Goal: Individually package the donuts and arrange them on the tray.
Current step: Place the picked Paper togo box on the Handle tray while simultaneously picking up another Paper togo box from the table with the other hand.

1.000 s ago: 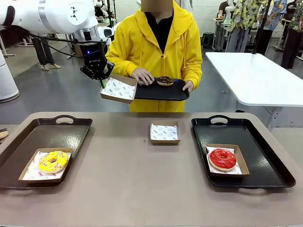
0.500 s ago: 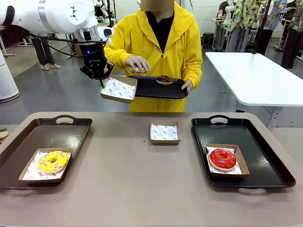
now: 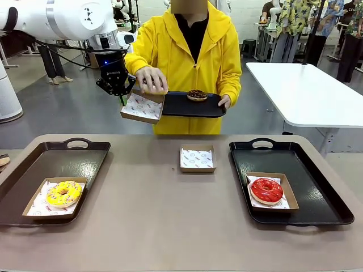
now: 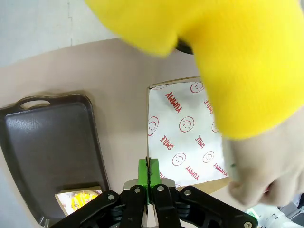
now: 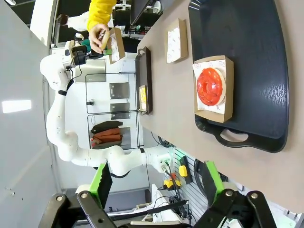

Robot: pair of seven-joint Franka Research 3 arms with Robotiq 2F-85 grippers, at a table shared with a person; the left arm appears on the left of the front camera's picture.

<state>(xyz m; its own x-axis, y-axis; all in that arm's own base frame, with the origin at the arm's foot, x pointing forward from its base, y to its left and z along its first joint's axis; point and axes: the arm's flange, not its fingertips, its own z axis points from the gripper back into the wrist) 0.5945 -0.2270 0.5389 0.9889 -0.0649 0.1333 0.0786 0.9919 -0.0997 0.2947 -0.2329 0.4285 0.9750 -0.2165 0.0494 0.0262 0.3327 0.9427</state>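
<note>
Two donuts look packaged, at least one is left to do. Lower left, the yellow donut (image 3: 63, 193) sits boxed on the left tray (image 3: 34, 156). Upper left, the left gripper (image 3: 121, 96) pinches the rim of an empty lined box (image 3: 142, 106), a person's hand (image 3: 151, 79) just above it. A chocolate donut (image 3: 197, 95) lies on the held tray (image 3: 195, 107). A spare box (image 3: 197, 159) waits mid-table, empty. Lower right, the red donut (image 3: 266, 190) sits boxed on the right tray (image 3: 317, 187); the right gripper (image 5: 156, 185) is spread, holding nothing
</note>
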